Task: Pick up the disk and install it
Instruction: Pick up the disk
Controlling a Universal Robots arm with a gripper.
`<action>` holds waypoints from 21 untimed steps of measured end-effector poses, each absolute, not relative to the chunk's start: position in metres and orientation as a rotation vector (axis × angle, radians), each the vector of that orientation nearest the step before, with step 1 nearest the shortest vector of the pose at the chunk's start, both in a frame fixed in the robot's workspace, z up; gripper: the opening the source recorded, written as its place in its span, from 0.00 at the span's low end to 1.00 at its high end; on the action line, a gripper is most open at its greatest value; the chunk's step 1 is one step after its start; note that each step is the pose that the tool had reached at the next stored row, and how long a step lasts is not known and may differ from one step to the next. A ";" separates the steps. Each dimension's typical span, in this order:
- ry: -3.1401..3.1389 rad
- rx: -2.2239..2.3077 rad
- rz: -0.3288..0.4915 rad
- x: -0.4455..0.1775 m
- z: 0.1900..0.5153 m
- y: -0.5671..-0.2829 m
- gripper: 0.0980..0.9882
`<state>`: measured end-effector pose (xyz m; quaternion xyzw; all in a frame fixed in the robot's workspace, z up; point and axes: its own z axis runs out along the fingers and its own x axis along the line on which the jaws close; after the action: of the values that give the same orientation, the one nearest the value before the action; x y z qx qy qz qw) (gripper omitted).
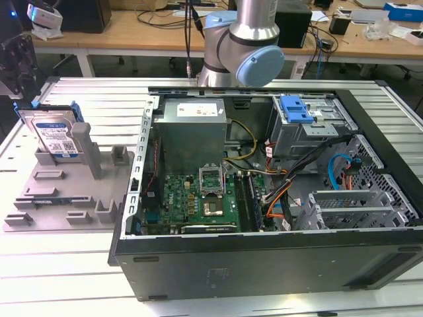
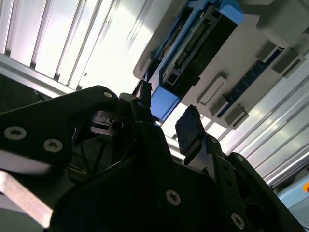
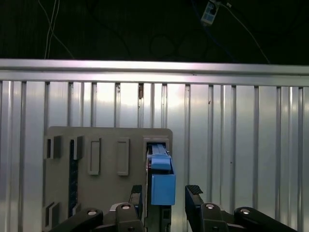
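Your gripper [image 3: 165, 192] hangs over the disk [image 3: 161, 166] with its jaws spread wide. One dark finger [image 3: 194, 194] sits on each side of the drive's blue rail end, and nothing is clamped. Whether either pad touches the rail cannot be told.

The disk stands on edge in a slot at one corner of the grey tray [image 3: 106, 140]. In the exterior view it rests upright beside a grey post [image 1: 84, 142] at the tray's far end, on the exterior view's left. The tray lies on a slatted aluminium table [image 1: 66, 257]. Just beside it, to the exterior view's right, is an open computer case [image 1: 264, 261] with a blue latch [image 1: 295, 109] on its drive cage.
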<state>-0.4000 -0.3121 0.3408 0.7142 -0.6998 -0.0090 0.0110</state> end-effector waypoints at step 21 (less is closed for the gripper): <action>-2.179 2.233 -0.028 -0.400 0.329 -0.313 0.43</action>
<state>-0.4000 -0.3128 0.3295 0.7156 -0.6983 -0.0090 0.0110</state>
